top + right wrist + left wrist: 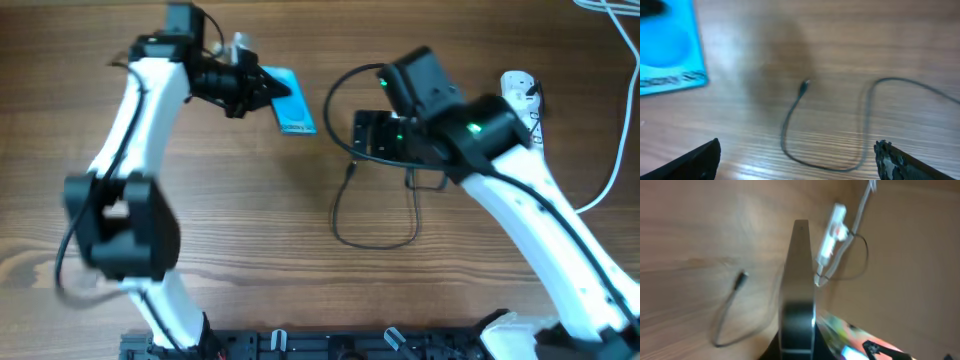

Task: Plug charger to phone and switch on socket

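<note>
The phone [291, 101], with its cyan lit screen, is lifted off the table at the back left, and my left gripper [258, 88] is shut on it. In the left wrist view the phone [798, 280] shows edge-on as a dark slab running away from the jaws. The charger [376, 226] is a thin black cable looping on the wood, and its plug tip [804, 86] lies free. My right gripper [799, 145] hovers open high above and behind that tip, holding nothing. At the far right lies the white socket [520, 95], also seen from the left wrist as the socket [833, 232].
A thicker white cable [618, 150] runs down the table's right edge from the back corner. A black rail [330, 346] lines the front edge between the two arm bases. Bare wood lies between the phone and the cable loop.
</note>
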Motion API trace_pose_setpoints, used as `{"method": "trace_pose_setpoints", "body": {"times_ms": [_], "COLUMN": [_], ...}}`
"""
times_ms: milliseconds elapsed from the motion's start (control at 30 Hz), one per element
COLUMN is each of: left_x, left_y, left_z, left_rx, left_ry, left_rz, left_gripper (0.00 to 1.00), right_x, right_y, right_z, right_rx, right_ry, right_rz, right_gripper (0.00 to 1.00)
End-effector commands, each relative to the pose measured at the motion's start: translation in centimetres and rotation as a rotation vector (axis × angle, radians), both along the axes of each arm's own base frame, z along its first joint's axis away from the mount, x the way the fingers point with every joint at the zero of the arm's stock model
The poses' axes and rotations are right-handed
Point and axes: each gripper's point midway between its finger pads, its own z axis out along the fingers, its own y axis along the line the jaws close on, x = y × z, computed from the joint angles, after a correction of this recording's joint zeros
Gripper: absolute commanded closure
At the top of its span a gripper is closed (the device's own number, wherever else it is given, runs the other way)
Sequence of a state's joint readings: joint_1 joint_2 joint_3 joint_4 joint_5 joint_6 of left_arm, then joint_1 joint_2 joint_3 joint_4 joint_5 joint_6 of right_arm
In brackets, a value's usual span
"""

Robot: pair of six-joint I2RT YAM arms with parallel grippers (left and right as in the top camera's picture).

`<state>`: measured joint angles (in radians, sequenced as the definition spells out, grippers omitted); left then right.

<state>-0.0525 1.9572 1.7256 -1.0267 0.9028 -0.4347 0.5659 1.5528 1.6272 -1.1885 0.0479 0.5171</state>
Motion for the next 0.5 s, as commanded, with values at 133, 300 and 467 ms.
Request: {"method": "trace_pose_setpoints", "body": {"times_ms": [133, 300, 467], "left_x": [-0.5, -2.2, -2.8], "left_y": [11.6, 17.6, 20.7], "left_z": [4.6, 3.8, 3.7], "left_rx": [0.652, 0.791, 0.798], "left_ry": [-0.200, -0.054, -0.008], "left_rz": [0.362, 0.581, 0.655], "left_gripper": [0.96, 0.96, 0.96], "right_x": [0.2, -0.1, -0.2], "right_y": [2.7, 3.3, 2.9], "right_z": [-4.8, -8.9, -13.3], "right_rx": [0.032, 0.017, -0.031], "right_ry": [0.165, 0.317, 0.425], "right_rz": [0.057, -0.015, -0.164], "right_gripper": [0.06, 0.18, 0.21]}}
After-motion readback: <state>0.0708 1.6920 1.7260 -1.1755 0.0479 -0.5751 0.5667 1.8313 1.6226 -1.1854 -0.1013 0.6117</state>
